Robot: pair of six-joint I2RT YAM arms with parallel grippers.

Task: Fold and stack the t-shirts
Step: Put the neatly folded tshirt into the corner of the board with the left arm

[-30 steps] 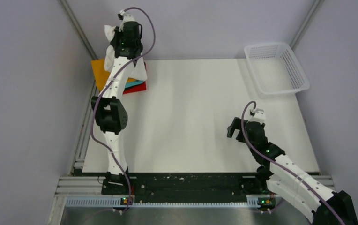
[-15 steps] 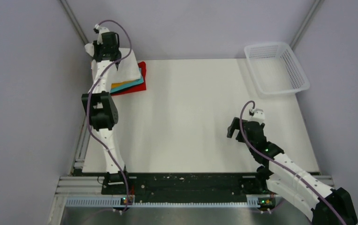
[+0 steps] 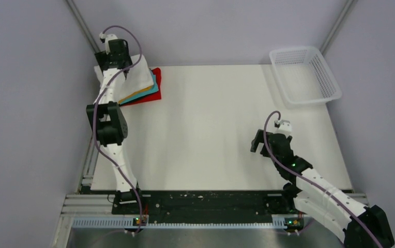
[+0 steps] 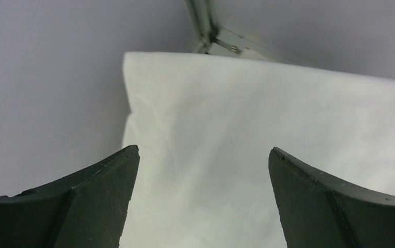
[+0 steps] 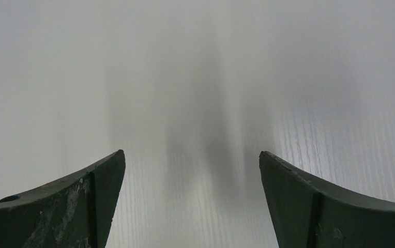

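White, matt and faintly grained, the worktop (image 3: 211, 134) fills the floor of a booth with plain pale grey walls. Slanted metal posts (image 3: 84, 28) rise from the two far corners, a black base plate (image 3: 206, 201) runs along the near edge where both arms are bolted, and a metal rail (image 3: 89, 155) runs down the left edge. In the far-left corner lies the stack of shirts. The folded white tee (image 3: 139, 77) rests on top. Beneath it an orange tee (image 3: 135, 94), a teal tee (image 3: 153, 92) and a red tee (image 3: 156, 76) show only as thin coloured margins along the stack's near and right sides. The left arm reaches to that corner. Its left pincer (image 4: 203, 152) is released, both dark fingers spread wide above the white cloth, which is nearly smooth but does not yet lie flat under them; at the cloth's far end the wall and a bolted frame joint (image 4: 211, 37) are visible. A white mesh basket (image 3: 331, 82) sits at the far-right corner, overhanging the worktop's far and right edges. The right pincer (image 5: 191, 153) hangs low over bare surface towards the near-right part of the worktop, well apart from stack and basket, its fingers parted and holding nothing, with a soft grey shadow on the surface ahead of it.
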